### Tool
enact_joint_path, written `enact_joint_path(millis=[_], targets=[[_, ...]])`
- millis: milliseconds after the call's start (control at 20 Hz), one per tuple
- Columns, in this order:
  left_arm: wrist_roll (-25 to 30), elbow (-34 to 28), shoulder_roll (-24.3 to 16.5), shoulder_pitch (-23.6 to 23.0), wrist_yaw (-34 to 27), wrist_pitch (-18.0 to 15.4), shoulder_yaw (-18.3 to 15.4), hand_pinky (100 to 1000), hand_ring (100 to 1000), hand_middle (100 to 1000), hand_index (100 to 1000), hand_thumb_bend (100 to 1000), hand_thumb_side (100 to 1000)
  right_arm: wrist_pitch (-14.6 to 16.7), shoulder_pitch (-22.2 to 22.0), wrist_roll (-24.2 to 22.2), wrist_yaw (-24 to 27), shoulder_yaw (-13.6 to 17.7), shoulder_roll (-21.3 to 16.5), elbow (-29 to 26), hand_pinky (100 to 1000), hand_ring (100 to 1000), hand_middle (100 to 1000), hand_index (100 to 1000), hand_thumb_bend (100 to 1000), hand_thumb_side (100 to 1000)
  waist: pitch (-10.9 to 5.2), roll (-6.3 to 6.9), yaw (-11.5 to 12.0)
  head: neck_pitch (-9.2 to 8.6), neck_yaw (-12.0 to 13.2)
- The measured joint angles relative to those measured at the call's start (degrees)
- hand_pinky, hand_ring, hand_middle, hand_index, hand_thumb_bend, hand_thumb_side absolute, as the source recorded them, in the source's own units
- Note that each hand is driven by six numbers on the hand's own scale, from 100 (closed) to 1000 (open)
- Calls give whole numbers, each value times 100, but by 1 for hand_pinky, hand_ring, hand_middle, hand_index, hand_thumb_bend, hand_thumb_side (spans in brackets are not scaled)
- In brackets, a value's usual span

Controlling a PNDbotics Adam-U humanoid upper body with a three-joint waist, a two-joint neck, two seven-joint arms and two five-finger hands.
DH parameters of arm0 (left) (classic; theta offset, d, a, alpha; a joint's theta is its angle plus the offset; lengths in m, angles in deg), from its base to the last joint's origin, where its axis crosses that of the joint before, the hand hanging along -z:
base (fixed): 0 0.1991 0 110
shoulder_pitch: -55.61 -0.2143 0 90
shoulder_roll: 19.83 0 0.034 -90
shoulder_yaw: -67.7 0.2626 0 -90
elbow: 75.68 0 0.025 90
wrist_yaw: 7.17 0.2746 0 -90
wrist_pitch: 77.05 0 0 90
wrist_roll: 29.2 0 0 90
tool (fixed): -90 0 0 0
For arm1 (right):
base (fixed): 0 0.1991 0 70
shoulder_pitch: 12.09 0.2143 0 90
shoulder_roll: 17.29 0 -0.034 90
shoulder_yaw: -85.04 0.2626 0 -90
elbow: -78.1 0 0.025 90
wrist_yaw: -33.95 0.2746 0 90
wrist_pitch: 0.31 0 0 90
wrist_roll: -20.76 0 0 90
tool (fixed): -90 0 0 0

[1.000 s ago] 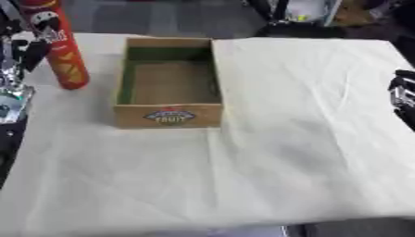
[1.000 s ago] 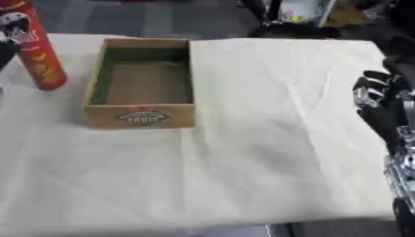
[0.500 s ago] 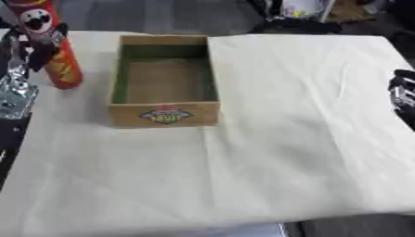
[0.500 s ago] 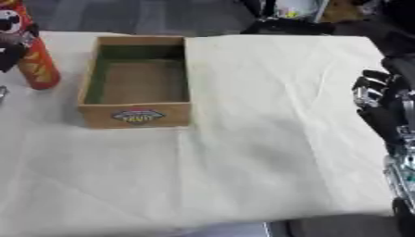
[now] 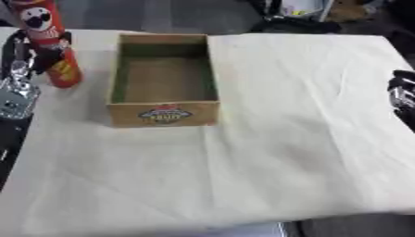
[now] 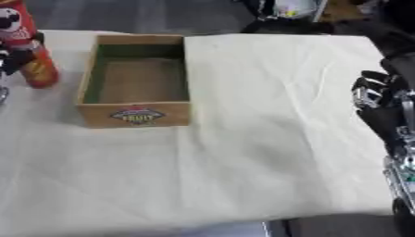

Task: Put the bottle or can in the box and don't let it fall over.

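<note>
While the can stands upright at the table's far left, just left of the open box, the left robot hand is against its left side with dark fingers curled round the body. The can's long axis is vertical. The box lies to the right of can and hand, its floor bare. The right robot hand sits at the right edge, well apart from both, fingers curled on nothing. The left is the working side; transfer would likely run rightward, keeping the can vertical.

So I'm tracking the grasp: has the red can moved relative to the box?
Cannot tell: the red can stands left of the box as before; the camera shifted.
</note>
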Motion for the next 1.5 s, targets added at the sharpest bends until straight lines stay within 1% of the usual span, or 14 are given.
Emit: enact_joint_path(millis=[50,200,250,500,600,800,950,1100,1400,1450,1500], targets=[[16,0,0,4,-35,-15,0,870,832,870,581,100,100,0,0,0,0,0,0,0,805,824,798,1000,100,414,0,0,0,0,0],[60,-5,0,-4,-193,-89,-2,868,832,874,505,100,100,0,0,0,0,0,0,0,805,824,799,1000,100,415,0,-1,3,0,-2],[74,-34,2,-7,-266,-131,-2,868,831,875,495,100,100,0,-1,0,0,1,1,0,805,824,799,1000,100,415,0,-1,3,0,-2],[119,-339,-5,-122,-715,-326,20,867,831,877,477,100,110,3,-3,2,0,3,1,1,805,824,799,1000,100,415,0,-5,40,0,-20],[156,-629,-56,-159,-919,-393,63,868,832,879,476,100,110,4,-5,4,0,5,1,1,806,824,799,1000,100,416,0,-13,46,0,-25],[235,-1402,-154,-155,-1318,-465,172,868,833,879,474,100,112,5,-7,5,0,9,1,1,806,824,799,1000,100,416,-1,-18,81,0,-27],[368,-1918,-146,-70,-1569,-466,341,867,832,878,474,100,115,5,-9,5,0,17,1,1,806,824,800,1000,100,418,-3,-31,81,0,-26],[616,-2155,-34,78,-1699,-430,576,866,831,875,475,100,115,5,-9,0,0,16,8,2,806,824,800,1000,100,419,-7,-47,67,0,-13],[1436,-2045,488,193,-1594,-472,1154,867,831,876,484,100,100,15,-7,-38,24,-2,76,2,807,824,800,1000,100,421,-27,-89,-38,0,44],[1564,-1982,579,192,-1571,-474,1215,868,831,876,491,100,100,13,-7,-44,28,-2,93,2,807,824,800,1000,100,421,-29,-96,-54,0,52],[1680,-1918,667,186,-1554,-473,1266,869,833,880,530,100,100,13,-7,-54,32,-3,103,2,807,824,800,1000,100,421,-30,-105,-64,0,58]])
